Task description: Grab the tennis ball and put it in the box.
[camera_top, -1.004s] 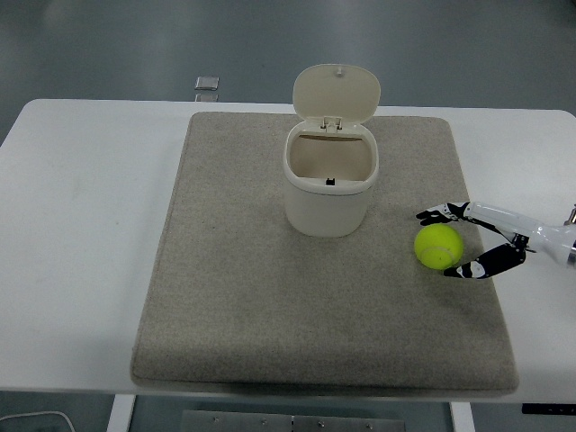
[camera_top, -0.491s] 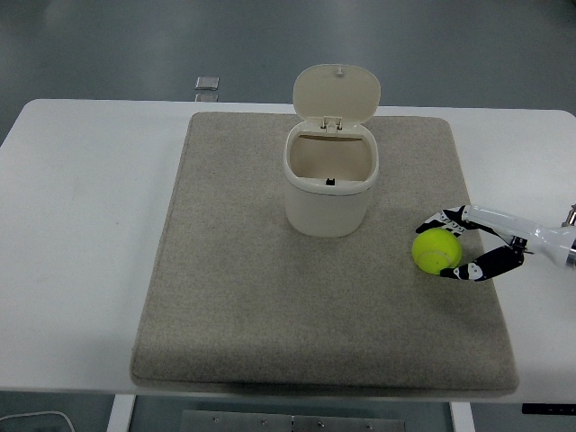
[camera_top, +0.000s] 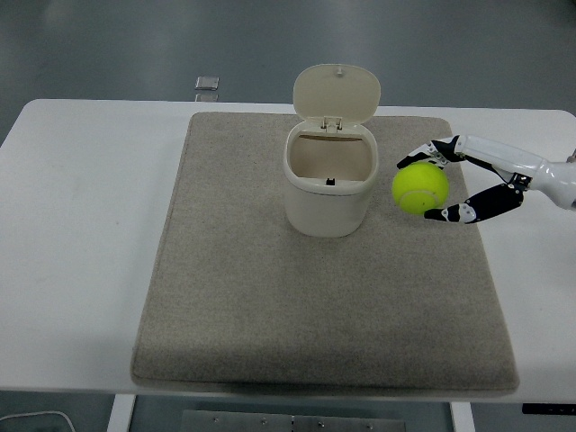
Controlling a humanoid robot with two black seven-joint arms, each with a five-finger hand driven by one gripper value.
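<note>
Gripped a fuzzy, round yellow-green tennis ball point(camera_top: 420, 189) in the right hand point(camera_top: 468, 183), black-and-white with jointed fingers, which came in from the right edge on a white forearm. Held the ball pinched between the fingers: upper fingers point(camera_top: 423, 156) curled over its top on the far side, a lower finger point(camera_top: 454, 213) pressed against its near right side, palm off to the right. Sat clear of the surface, with the ball just to the right of the cream plastic box with a rounded body and hinged lid point(camera_top: 329, 184), near the box's upper wall but not touching it and not over the opening. Stood upright near the far middle of a rectangular grey-beige mat of coarse, felt-like weave point(camera_top: 297, 315), with the oval lid point(camera_top: 337, 93) swung open and tilted back, showing a smooth, hollow interior with a small dark mark at the near rim. Lay flat across most of a smooth white table with rounded corners point(camera_top: 81, 225), the mat's edges slightly raised and soft. Rested beyond the table's far edge, on the dull grey-green floor, a small square metallic plate point(camera_top: 207, 84). Left arm nowhere visible.
</note>
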